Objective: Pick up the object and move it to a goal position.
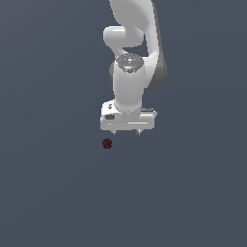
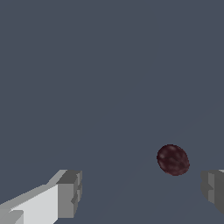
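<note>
Two jaws spread wide — nothing held; ball (image 2: 173, 159) beyond fingertips (image 2: 70, 192), untouched.

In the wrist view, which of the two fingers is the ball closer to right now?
The dark red ball sits nearer the finger cut off by the frame edge, well apart from the finger with the white link behind it. The open gripper holds nothing.
</note>
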Available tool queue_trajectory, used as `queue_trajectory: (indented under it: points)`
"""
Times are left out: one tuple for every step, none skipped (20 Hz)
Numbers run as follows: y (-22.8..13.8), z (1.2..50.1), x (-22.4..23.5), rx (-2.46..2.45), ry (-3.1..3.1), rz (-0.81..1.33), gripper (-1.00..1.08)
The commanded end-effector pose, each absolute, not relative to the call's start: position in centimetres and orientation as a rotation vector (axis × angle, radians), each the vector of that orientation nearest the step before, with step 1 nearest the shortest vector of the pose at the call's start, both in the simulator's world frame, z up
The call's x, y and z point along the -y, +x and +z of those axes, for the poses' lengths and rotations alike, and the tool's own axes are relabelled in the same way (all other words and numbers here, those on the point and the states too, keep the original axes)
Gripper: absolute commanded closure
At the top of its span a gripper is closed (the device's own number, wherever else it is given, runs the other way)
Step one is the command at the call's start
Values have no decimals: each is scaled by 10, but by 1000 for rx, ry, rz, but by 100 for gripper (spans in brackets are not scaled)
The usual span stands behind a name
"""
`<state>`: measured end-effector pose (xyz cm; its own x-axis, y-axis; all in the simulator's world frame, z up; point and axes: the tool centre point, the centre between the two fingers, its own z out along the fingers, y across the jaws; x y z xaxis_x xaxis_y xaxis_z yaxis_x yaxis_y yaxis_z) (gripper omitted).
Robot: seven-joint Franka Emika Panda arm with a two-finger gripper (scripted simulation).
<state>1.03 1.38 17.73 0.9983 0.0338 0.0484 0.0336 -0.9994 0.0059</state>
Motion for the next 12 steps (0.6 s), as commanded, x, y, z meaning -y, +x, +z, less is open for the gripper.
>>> queue_trajectory:
  points:
    - [10, 177, -14, -53, 3135, 76, -92]
    - [10, 177, -13, -51, 3135, 76, -92]
    - [10, 178, -12, -47, 3134, 76, -92]
    - [10, 179, -9, -39, 3132, 76, -92]
    - [9, 180, -5, -29, 3129, 76, -92]
    - [9, 181, -1, -16, 3126, 77, -92]
    - [8, 183, 5, -1, 3123, 77, -92]
    - [7, 184, 9, 11, 3120, 77, -92]
    - [7, 185, 12, 20, 3117, 77, -92]
    - [6, 186, 15, 26, 3116, 77, -92]
    - [6, 186, 16, 29, 3115, 77, -92]
    - [6, 186, 16, 29, 3115, 77, -92]
